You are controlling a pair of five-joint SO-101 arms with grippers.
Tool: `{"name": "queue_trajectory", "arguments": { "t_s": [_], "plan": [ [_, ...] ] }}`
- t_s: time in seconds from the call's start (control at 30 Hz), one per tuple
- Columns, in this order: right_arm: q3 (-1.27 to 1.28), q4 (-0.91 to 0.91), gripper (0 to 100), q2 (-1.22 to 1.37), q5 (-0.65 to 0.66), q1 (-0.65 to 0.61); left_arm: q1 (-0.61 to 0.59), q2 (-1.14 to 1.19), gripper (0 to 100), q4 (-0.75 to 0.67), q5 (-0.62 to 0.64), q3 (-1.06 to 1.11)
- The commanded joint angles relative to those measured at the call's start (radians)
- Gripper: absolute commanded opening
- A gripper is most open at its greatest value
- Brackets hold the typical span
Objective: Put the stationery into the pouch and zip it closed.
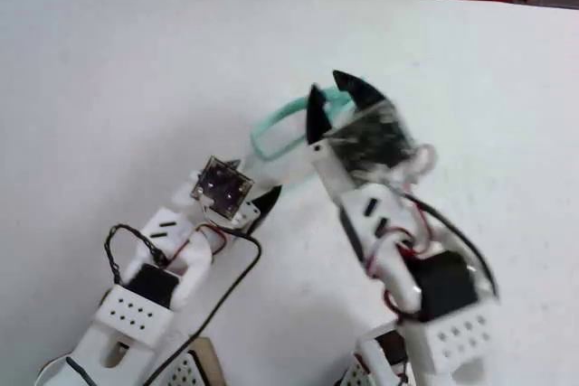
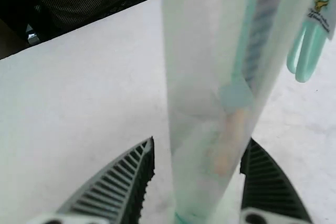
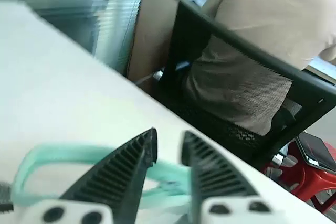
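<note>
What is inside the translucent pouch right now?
Through the pouch wall show blurred shapes: a long grey striped item and a peach-coloured piece. Which stationery they are cannot be told.

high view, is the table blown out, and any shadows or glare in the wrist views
High view: the white table is lit bright and even, with only faint soft shadows near the arms. Left wrist view: light passes through the translucent pouch, so its contents show as pale shapes. Right wrist view: bright table, darker room behind, no glare spot.

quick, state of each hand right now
left hand: open, straddling the pouch
right hand: open, at the teal loop
</note>
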Motion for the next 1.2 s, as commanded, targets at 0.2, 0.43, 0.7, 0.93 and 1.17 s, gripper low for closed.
{"name": "queue_trajectory", "arguments": {
  "t_s": [0.2, 0.43, 0.7, 0.93, 1.17],
  "plan": [
    [-0.364, 0.303, 8.4, 0.237, -0.144, 0.085, 0.008, -0.005, 27, -0.026, 0.002, -0.009],
    [-0.525, 0.386, 8.5, 0.263, -0.262, 0.344, 0.007, -0.005, 27, -0.026, 0.002, -0.009],
    [-0.419, 0.398, 8.7, 0.341, -0.261, 0.513, 0.008, -0.005, 27, -0.026, 0.002, -0.009],
    [-0.328, 0.417, 8.7, 0.473, -0.261, 0.509, 0.007, -0.001, 27, -0.023, 0.002, -0.003],
    [-0.368, 0.556, 8.7, 0.446, -0.180, 0.568, 0.002, 0.001, 27, -0.018, 0.002, -0.003]
  ]
}}
